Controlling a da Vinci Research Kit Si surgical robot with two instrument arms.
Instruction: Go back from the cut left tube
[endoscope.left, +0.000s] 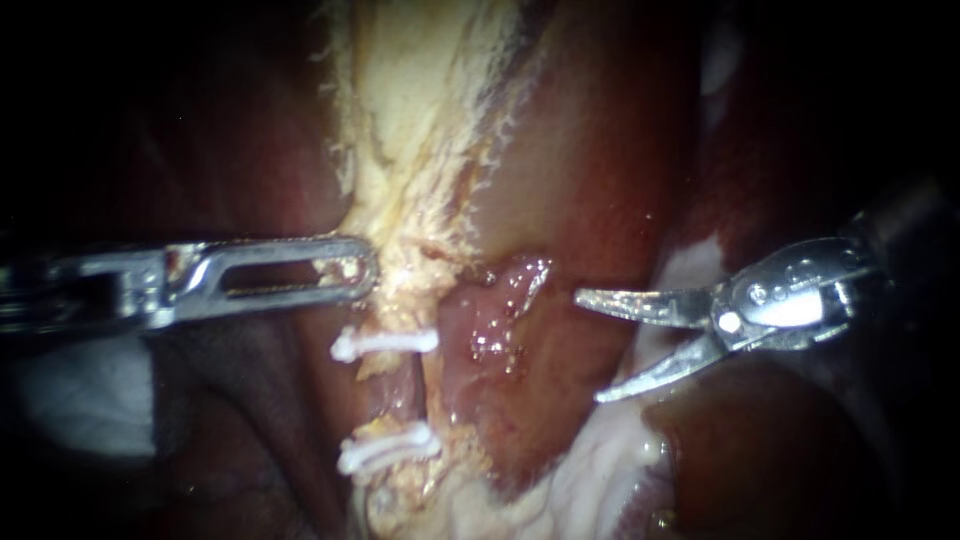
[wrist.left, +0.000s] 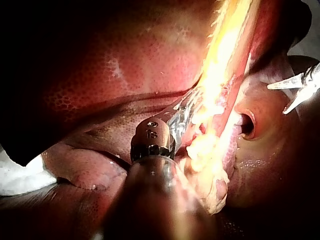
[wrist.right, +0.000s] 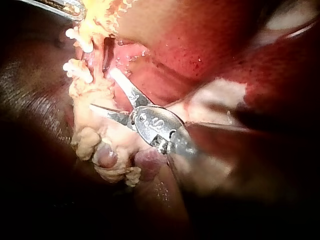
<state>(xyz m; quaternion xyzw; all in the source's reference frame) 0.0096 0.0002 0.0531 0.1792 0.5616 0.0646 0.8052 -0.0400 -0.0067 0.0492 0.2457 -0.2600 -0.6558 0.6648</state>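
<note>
Dark red, mottled liver (wrist.left: 100, 75) backs the whole field. Against it the left tube (endoscope.left: 398, 392) runs down the pale strip at mid-view, crossed by an upper clip (endoscope.left: 385, 343) and a lower clip (endoscope.left: 390, 447). The cut probably lies in the dark stretch between them, though the endoscope does not show the ends cleanly.

I judge the tube soft, wet and slippery, thin-walled and easy to tear, with clips that a brushing tip could shift. It is best not grasped at all. Any hold belongs on the fatty tissue (endoscope.left: 420, 150) above the upper clip, and there the left instrument (endoscope.left: 365, 268) sits, its jaws pressed onto that tissue from two sides.

The right instrument (endoscope.left: 590, 347) stands apart from the tube on the other side. Its blades are spread with nothing between them. Backing out along its own shaft looks the safest line.

The right wrist view puts the spread blade tips nearer the clipped strip than the endoscope suggests. Only the left wrist view shows a round opening (wrist.left: 247, 125) in the tissue beside the strip. In the endoscope view that spot reads merely as a raw pink patch (endoscope.left: 495, 310).
</note>
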